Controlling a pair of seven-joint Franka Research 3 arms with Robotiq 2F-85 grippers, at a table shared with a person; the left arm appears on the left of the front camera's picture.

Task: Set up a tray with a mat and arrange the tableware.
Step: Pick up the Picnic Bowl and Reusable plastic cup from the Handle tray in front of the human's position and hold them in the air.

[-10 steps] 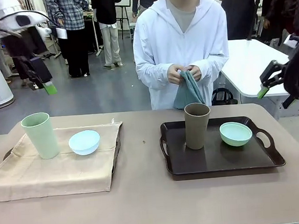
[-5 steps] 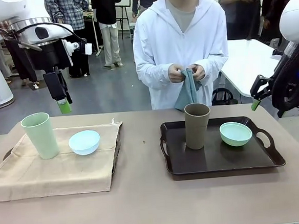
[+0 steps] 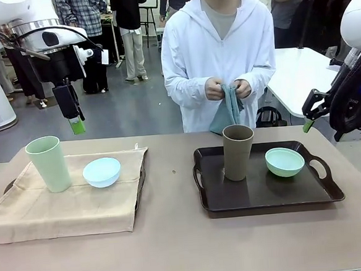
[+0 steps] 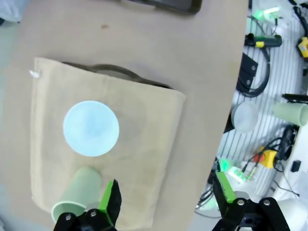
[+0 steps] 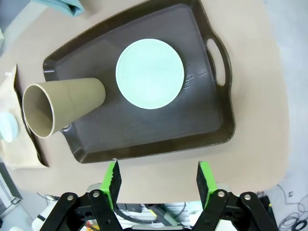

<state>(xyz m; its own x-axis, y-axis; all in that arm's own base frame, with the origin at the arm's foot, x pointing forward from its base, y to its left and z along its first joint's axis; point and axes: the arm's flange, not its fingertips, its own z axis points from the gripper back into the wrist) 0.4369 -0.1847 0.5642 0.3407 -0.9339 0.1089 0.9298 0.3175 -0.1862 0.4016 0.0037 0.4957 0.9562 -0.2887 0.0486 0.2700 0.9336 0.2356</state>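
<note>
Both jaws are spread wide, with nothing gripped. The left gripper [image 3: 76, 125] is held high above the beige mat [image 3: 67, 205], on which the pale green cup [image 3: 48, 163] and the light blue bowl [image 3: 102, 171] are stood side by side. The right gripper [image 5: 159, 179] is held above and to one side of the bare dark tray [image 5: 211, 137], where the brown cup [image 5: 65, 108] and the mint green bowl [image 5: 149, 73] are parked. A teal cloth [image 3: 228, 110] is held by the person. Trouble is expected at the tall cups: if a rim is clipped by a descending finger, one is toppled. A bowl pinched off-centre can be flicked out. The loose mat may be dragged along too.
</note>
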